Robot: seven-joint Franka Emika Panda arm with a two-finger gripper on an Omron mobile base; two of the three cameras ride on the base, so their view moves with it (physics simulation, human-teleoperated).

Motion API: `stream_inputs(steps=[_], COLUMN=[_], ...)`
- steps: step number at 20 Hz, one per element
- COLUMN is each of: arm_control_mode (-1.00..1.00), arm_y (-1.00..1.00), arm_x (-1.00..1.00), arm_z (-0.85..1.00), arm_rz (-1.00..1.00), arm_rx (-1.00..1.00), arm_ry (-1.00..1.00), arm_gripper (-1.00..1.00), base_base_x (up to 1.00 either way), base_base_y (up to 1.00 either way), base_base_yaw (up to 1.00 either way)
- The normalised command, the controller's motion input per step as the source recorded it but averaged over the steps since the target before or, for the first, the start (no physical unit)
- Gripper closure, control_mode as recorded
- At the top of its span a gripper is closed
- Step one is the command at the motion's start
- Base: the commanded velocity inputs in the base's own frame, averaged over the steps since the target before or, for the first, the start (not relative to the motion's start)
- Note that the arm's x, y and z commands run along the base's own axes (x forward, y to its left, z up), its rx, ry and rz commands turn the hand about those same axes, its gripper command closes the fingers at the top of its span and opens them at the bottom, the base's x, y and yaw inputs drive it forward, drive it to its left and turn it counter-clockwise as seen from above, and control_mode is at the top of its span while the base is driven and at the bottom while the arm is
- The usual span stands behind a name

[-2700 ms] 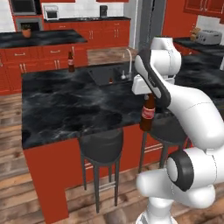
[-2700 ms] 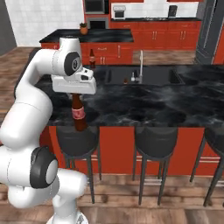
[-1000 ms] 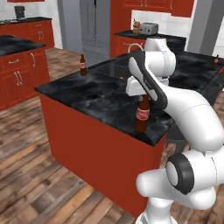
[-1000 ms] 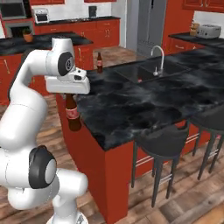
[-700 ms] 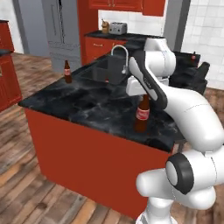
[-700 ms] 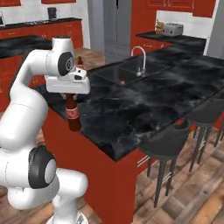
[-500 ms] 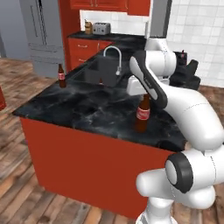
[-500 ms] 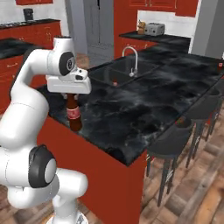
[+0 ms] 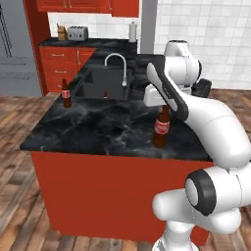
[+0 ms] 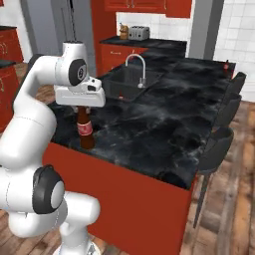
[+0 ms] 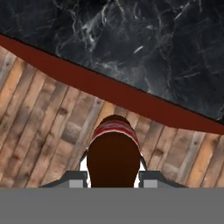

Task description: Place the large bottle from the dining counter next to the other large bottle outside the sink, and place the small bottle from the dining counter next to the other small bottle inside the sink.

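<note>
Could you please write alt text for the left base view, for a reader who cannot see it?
The white arm's gripper holds a large brown bottle upright by its neck just short of the black marble counter, over the wood floor. Another bottle stands beside the sink.

Left base view: we look from behind the arm's left, forward and down over the dining counter (image 9: 112, 130) toward the sink (image 9: 103, 83), upper centre.
Right base view: from behind the arm's right; we share that counter and sink (image 10: 130, 79).
Hand view: straight down, close above the counter edge (image 11: 131, 98) and wood floor (image 11: 39, 127).
</note>
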Motion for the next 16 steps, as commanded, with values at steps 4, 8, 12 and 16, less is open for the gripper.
stream_inputs(steps=[4, 8, 12, 16], arm_control_mode=[1.0, 1.0, 1.0, 1.0], arm_y=[0.0, 0.0, 0.0, 0.0], arm_x=[0.0, 0.0, 0.0, 0.0], arm_z=[0.0, 0.0, 0.0, 0.0], arm_rz=[0.0, 0.0, 0.0, 0.0], arm_rx=[0.0, 0.0, 0.0, 0.0], arm_ry=[0.0, 0.0, 0.0, 0.0], arm_gripper=[1.0, 1.0, 1.0, 1.0], base_base_x=[0.03, 0.05, 0.01, 0.03], base_base_y=[1.0, 1.0, 1.0, 1.0], base_base_yaw=[-0.41, -0.41, -0.38, -0.32])
